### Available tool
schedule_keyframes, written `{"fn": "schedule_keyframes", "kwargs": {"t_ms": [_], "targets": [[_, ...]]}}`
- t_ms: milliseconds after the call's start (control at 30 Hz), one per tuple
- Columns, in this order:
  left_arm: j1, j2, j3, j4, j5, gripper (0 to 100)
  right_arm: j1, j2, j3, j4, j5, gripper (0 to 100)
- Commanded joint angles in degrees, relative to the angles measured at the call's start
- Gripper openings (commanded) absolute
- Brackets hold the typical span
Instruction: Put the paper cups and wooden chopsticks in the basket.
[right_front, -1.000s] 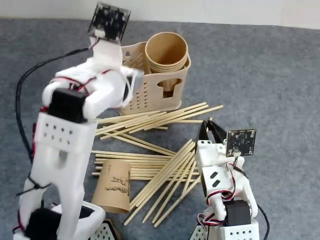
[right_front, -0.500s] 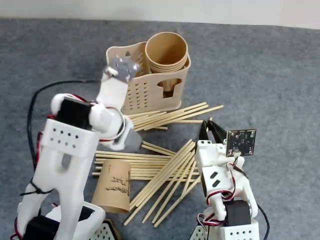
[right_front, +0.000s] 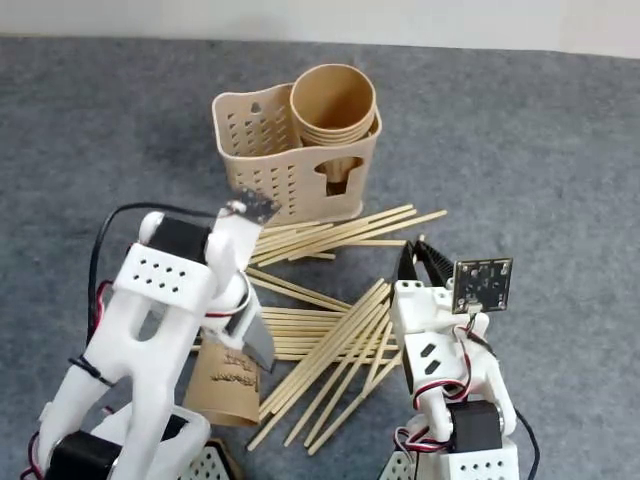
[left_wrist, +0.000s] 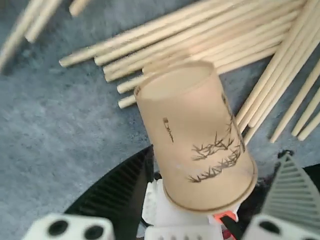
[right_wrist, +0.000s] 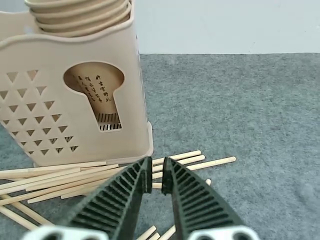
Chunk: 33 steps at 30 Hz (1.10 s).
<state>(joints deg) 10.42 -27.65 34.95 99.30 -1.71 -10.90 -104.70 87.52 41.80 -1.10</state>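
Left pincer (left_wrist: 217, 156) released, straddling the fallen cup (left_wrist: 195, 140) at seven o'clock on the surface (right_front: 520, 150); if I squeeze off-centre it may crush or roll into the chopsticks (right_front: 330, 350). Right pincer (right_wrist: 156, 162) clenched, empty.

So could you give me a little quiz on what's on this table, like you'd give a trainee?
1. True or false: the basket is empty.
2. Where do the wooden chopsticks lie? A) in the basket B) loose on the grey mat C) in the right gripper
3. What sits between the open fingers of the left gripper?
Key: 1. False: stacked cups stand in it. 2. B. 3. A paper cup lying on its side.
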Motion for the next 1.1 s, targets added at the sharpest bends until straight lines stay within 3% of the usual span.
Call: {"fn": "schedule_keyframes", "kwargs": {"t_ms": [0, 300, 500, 633, 833, 1067], "targets": [[-0.22, -1.54, 2.42, -2.99, -0.62, 35, 0.4, -0.57, -0.57, -1.54, 0.79, 5.3], [-0.04, 0.48, 14.37, -18.37, -0.35, 35, 0.4, -0.57, -0.57, -1.54, 0.79, 5.3], [-0.4, 10.86, 13.76, -22.51, -0.35, 35, 0.4, -0.57, -0.57, -1.54, 0.79, 5.3], [-0.57, 12.18, 8.66, -21.63, -0.35, 35, 0.4, -0.57, -0.57, -1.54, 0.79, 5.3], [-0.66, 7.16, -0.22, -12.48, -0.35, 35, 0.4, -0.57, -0.57, -1.54, 0.79, 5.3], [-11.91, 4.79, -9.27, -9.49, -0.7, 35, 0.4, -0.57, -0.57, -1.54, 0.79, 5.3]]}}
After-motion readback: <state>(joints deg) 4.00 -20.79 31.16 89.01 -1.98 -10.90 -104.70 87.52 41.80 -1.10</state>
